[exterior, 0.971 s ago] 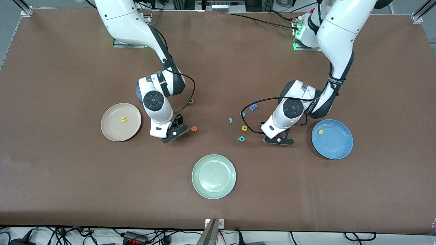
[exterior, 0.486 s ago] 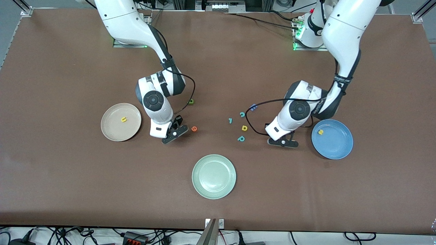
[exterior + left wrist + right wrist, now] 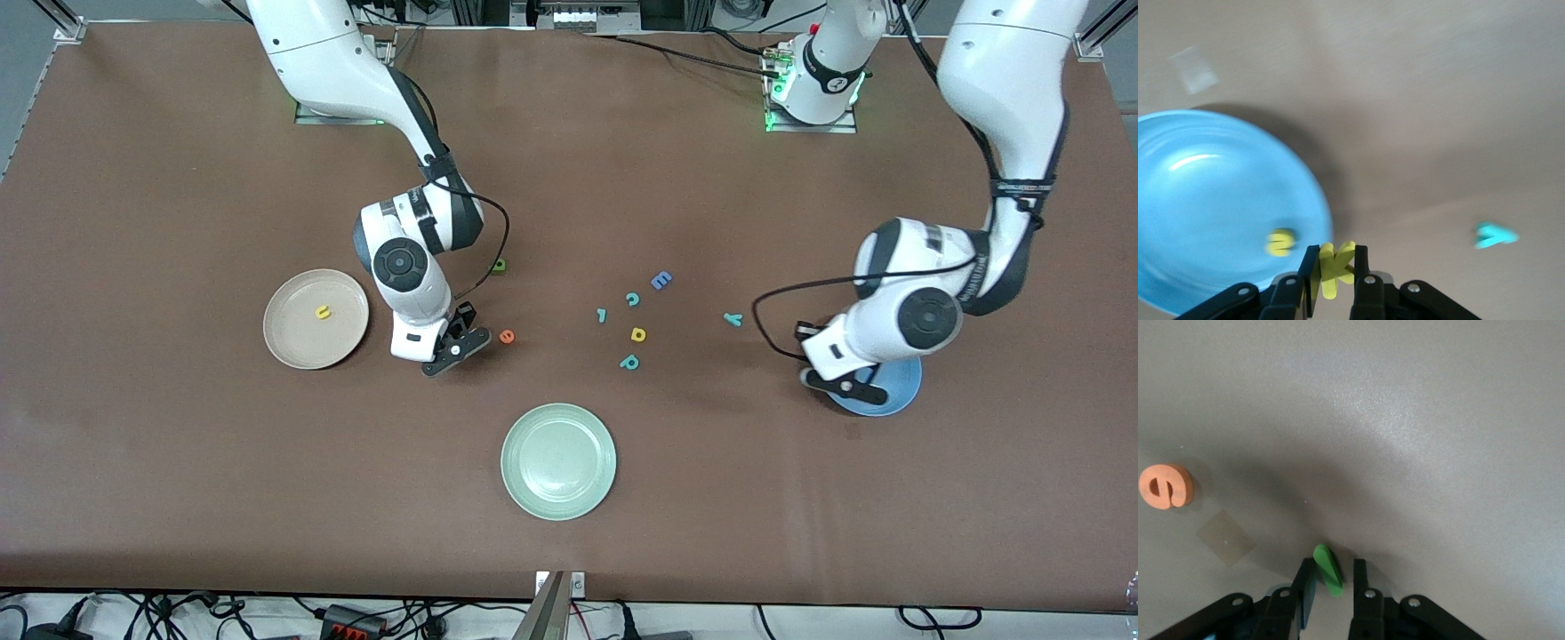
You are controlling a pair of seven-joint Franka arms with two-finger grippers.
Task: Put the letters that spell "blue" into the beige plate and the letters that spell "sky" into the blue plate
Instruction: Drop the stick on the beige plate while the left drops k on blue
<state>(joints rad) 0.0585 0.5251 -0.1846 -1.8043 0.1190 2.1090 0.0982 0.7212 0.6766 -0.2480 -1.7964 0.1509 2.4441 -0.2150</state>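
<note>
The yellow k [image 3: 1336, 267] is pinched tight between the fingers [image 3: 1309, 279] of the left gripper [image 3: 849, 384], up in the air over the rim of the blue plate [image 3: 898, 391]. The small yellow-green s [image 3: 1280, 241] already lies in that plate. The teal y [image 3: 733, 318] lies on the counter [image 3: 178, 489], near the blue plate, toward the middle.

The thin green bar l [image 3: 1329, 569] stands between the fingers [image 3: 1305, 583] of the right gripper [image 3: 453, 345], which are narrow around it; I cannot tell if they press on it. This gripper is low at the counter, between the beige plate [image 3: 293, 342] and the orange e [image 3: 506, 336]. The yellow u [image 3: 323, 312] lies in the beige plate. The olive-green b [image 3: 500, 265] lies farther from the front camera than the orange e.

In the middle of the counter lie a blue E [image 3: 661, 280], a teal c [image 3: 632, 299], a teal l [image 3: 601, 315], a yellow d [image 3: 637, 334] and a teal p [image 3: 629, 362]. A pale green plate [image 3: 558, 460] sits nearest the front camera.
</note>
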